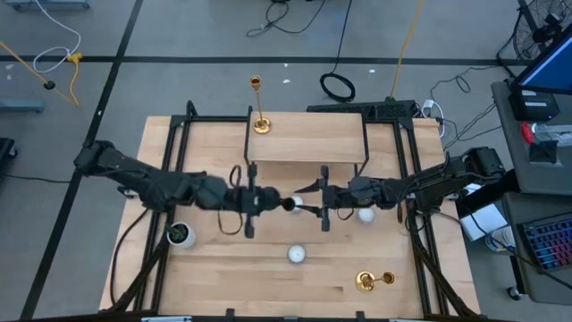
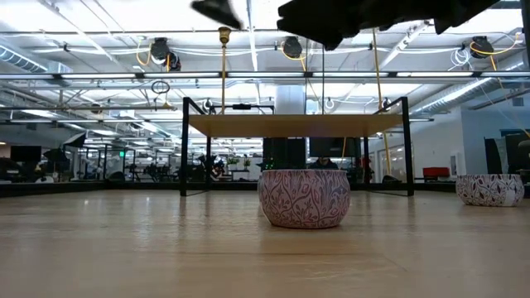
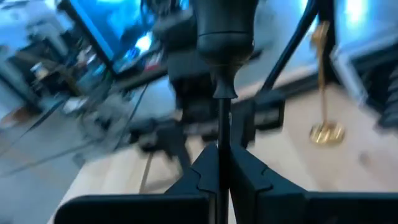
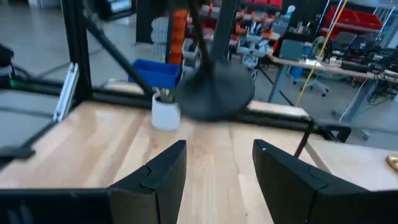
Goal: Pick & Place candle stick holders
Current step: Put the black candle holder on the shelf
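One gold candlestick (image 1: 258, 105) on shelf (image 1: 307, 148); left gripper (image 1: 264, 202) jaws pinch black candlestick (image 3: 222, 74); right gripper (image 4: 217, 168) jaws spread; gold candlestick lying on table (image 1: 374, 281) right.

Grey floor (image 1: 179, 36) with dark seams, cables (image 1: 338, 86) strewn. Ceiling pipes (image 2: 99, 76), bright strip lights. Blue monitor (image 1: 547, 63) lit beside wooden surface (image 1: 268, 277).

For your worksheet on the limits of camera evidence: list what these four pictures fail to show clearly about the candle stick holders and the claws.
- Black candle stick holder: in the left wrist view its base is hidden below the left claw; in the right wrist view it is blurred.
- Low view: both claws are cut off by the top edge.
- Tipped gold candle stick holder: too small in the high view for detail.
- Right claw: open, empty.
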Robot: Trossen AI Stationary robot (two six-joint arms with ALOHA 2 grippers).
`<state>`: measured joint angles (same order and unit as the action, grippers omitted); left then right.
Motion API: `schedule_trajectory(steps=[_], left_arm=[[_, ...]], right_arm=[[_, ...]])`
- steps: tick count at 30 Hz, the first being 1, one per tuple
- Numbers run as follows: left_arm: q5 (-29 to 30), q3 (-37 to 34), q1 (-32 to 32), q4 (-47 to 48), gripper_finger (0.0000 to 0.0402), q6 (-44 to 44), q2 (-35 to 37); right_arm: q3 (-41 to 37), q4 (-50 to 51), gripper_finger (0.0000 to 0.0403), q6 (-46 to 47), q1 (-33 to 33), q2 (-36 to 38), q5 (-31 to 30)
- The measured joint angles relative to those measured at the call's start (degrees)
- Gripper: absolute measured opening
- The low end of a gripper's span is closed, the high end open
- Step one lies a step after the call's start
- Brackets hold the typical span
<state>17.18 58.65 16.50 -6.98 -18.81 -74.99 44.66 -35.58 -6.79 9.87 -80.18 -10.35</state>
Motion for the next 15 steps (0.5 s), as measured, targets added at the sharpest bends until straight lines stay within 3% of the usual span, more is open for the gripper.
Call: schedule_trajectory(steps=[3,8,13,15], left_arm=[[-5.0,-0.1,-2.7,-6.2,0.0025,-0.3,-1.8],[-6.4,-0.1,-6.0,-16.4,0.0014,-1.2,-6.2],[-14.3,-0.1,-7.8,-25.8,0.0016,-1.0,-10.3],[-14.8,-0.1,-7.9,-28.9,0.0026,-0.3,-11.7]], right_arm=[[0.0,-3.0,0.0180,-0.3,0.0,0.0,0.1],[0.0,-8.9,0.0180,-2.0,-0.1,0.0,0.0],[0.0,-11.5,0.0180,-4.6,-0.5,0.0,0.0],[0.0,-11.3,0.0178,-4.7,-0.5,0.0,0.0]])
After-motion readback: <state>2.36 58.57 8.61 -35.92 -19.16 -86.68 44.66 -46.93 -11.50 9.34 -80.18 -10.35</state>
